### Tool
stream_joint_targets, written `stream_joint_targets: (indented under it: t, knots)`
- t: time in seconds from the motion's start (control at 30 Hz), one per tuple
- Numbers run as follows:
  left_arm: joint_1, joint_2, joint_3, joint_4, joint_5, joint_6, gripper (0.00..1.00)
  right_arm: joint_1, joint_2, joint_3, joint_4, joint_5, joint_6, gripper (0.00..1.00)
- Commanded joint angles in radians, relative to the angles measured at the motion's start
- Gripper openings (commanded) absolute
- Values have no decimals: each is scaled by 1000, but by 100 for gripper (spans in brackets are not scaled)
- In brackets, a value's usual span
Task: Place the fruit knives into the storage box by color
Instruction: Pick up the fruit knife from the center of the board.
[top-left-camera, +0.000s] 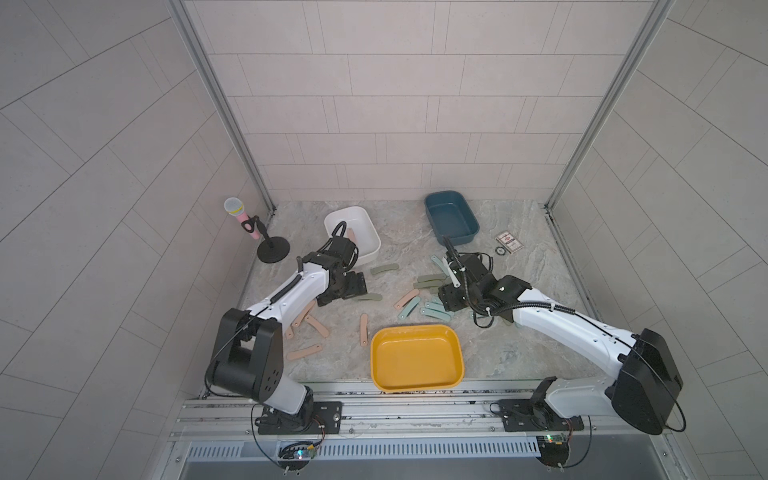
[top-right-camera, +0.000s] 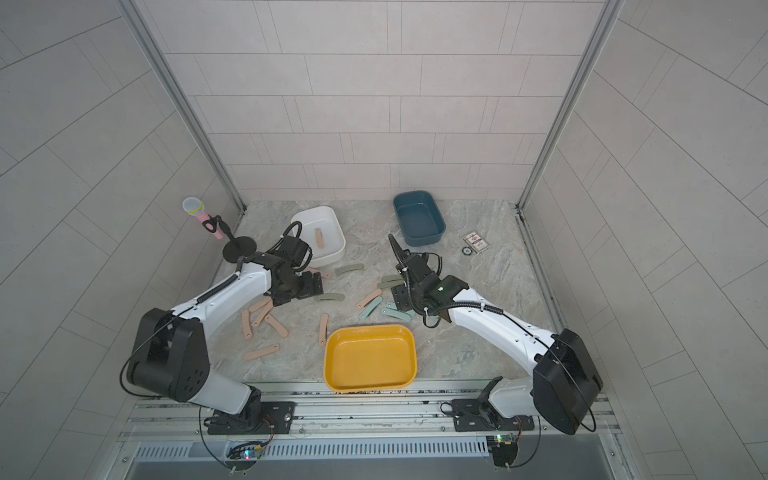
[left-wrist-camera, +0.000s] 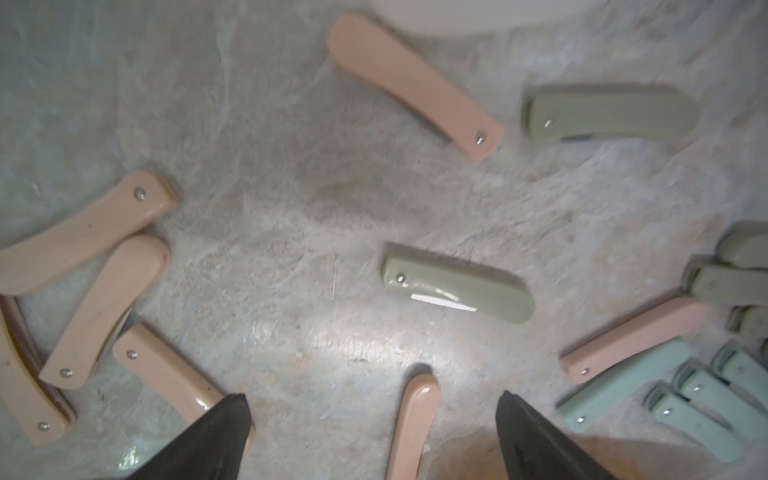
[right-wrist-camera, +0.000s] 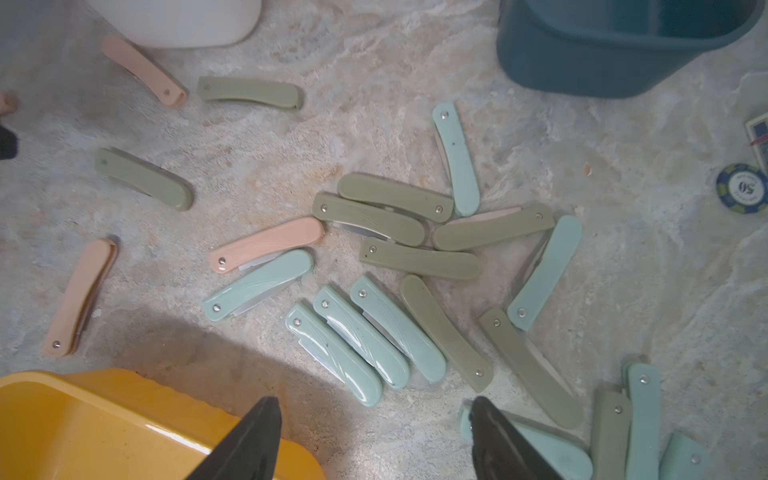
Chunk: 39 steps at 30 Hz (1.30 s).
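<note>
Peach-pink, olive and pale teal fruit knives lie folded on the marble table. Several pink ones (top-left-camera: 311, 351) lie at the front left, and olive (right-wrist-camera: 419, 257) and teal ones (right-wrist-camera: 365, 336) cluster at the centre right. One pink knife (top-right-camera: 318, 238) lies in the white storage box (top-left-camera: 352, 216). The blue box (top-left-camera: 451, 216) and the yellow box (top-left-camera: 417, 357) hold nothing. My left gripper (left-wrist-camera: 372, 399) hangs open above the table, and a pink knife (left-wrist-camera: 415, 419) lies on the table below the gap. My right gripper (right-wrist-camera: 374, 401) is open and empty, low over the teal cluster beside the yellow box (right-wrist-camera: 104, 415).
A toy microphone on a stand (top-left-camera: 249, 224) stands at the back left. A card deck (top-left-camera: 509, 242) and a poker chip (right-wrist-camera: 742, 188) lie right of the blue box (right-wrist-camera: 602, 62). A metal rail (top-left-camera: 374, 411) runs along the table's front edge.
</note>
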Motion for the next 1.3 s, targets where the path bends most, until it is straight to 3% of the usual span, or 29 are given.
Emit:
stream_joint_targets:
  t: [0.0, 0.17, 0.5, 0.77, 1.0, 1.27]
  knots:
    - [24, -52, -12, -38, -20, -6, 100, 28, 85, 66, -2, -60, -55, 69]
    - [144, -35, 15, -72, 61, 21, 100, 88, 270, 198, 75, -148, -158, 58]
    - [321, -13, 9, -56, 169, 61, 100, 187, 598, 500, 84, -185, -337, 53]
    - [328, -17, -13, -24, 202, 34, 100, 194, 756, 652, 22, -143, -386, 55]
    - [328, -18, -22, -23, 199, 38, 100, 196, 854, 777, -47, -229, -416, 57]
    - [328, -20, -26, -28, 198, 44, 100, 204, 956, 887, -106, -245, -435, 57]
